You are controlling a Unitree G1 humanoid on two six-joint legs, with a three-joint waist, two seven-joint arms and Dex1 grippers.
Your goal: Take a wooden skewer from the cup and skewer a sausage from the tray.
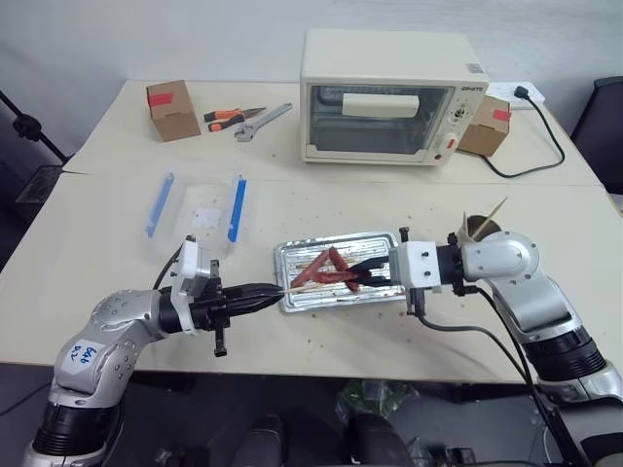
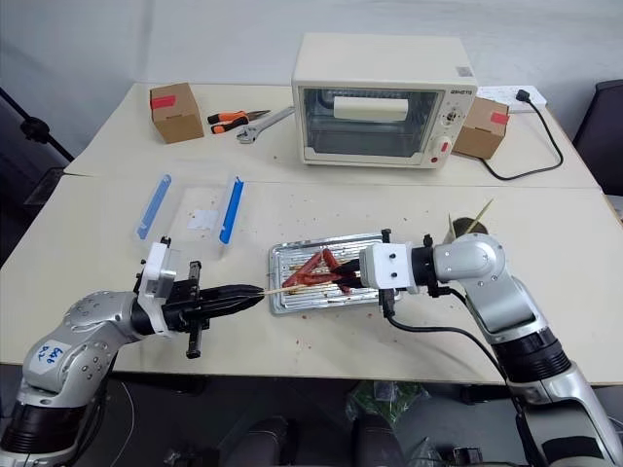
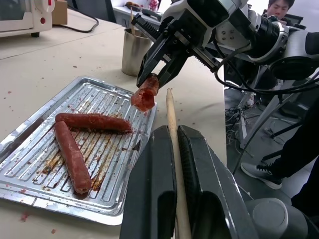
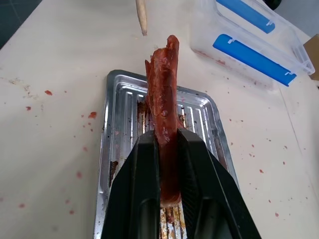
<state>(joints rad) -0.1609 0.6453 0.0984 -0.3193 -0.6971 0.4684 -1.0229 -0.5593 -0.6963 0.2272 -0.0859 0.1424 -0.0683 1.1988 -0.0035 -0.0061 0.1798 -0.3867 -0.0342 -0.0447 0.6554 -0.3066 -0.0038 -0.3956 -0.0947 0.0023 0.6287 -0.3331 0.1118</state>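
Now the fetching is done and the piercing is the step in hand: the left claw [image 1: 275,290] is clamped tight on the wooden skewer [image 3: 172,129], which runs along between its two black fingers with the tip poking out ahead, while the right claw [image 1: 355,277] is pinched narrow around a sausage [image 4: 166,124] and holds it lifted above the tray [image 1: 292,255], its torn free end jutting out toward the stick. The two arms face each other over the tray's left part, and the skewer tip sits just beside the sausage's end, close but apart, and slightly off its axis as the left wrist view shows it. By my reading, the next move calls for lining the point up with the middle of that ragged end and then pushing the stick straight along the sausage's length, with the right claw keeping a firm hold so the meat does not slip or bend away; an off-centre entry would likely break out through the side. Two more sausages [image 3: 75,139] lie in the greasy tray, touching at one end. The cup [image 1: 479,228] stands on the counter [image 1: 117,263] behind the right arm, with further sticks leaning out of it.
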